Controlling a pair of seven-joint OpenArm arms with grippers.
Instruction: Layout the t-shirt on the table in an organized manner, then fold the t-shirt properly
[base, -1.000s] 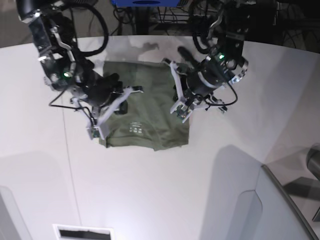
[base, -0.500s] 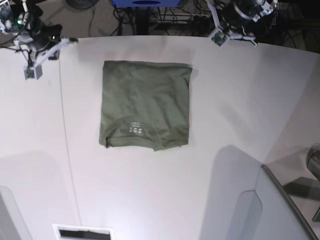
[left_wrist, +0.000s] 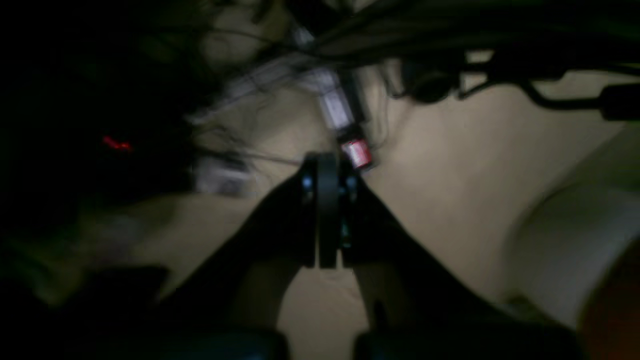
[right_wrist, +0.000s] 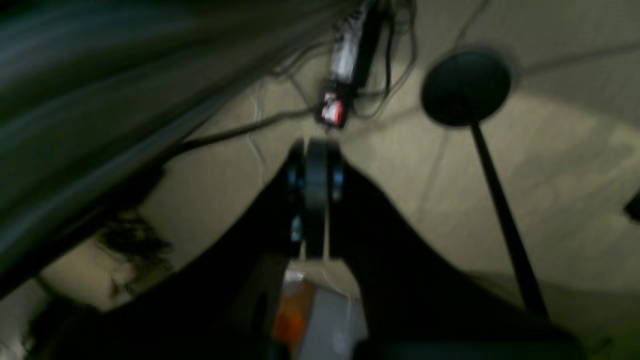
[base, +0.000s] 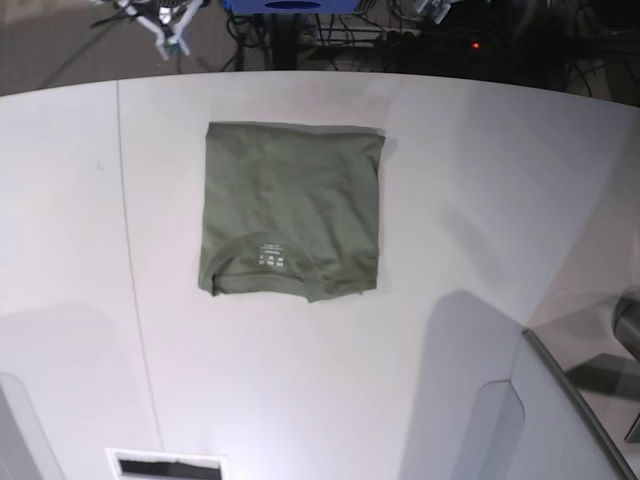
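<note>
The olive-green t-shirt lies flat on the white table as a neat folded rectangle. Its collar and small white neck print face the near edge. Neither gripper touches it. In the base view only white parts of the right gripper show past the table's far edge at top left. A bit of the left gripper shows at top right. In the left wrist view the left gripper is shut on nothing, above floor and cables. The right gripper in its wrist view is likewise shut on nothing.
A grey angled panel with a dark edge cuts across the near right corner. A thin dark seam runs down the table's left side. A slot sits at the near edge. Cables and a blue object lie beyond the far edge.
Both arms have lifted off the shirt's sides and drawn back past the table's far edge. The folded shirt has stayed where it was.
</note>
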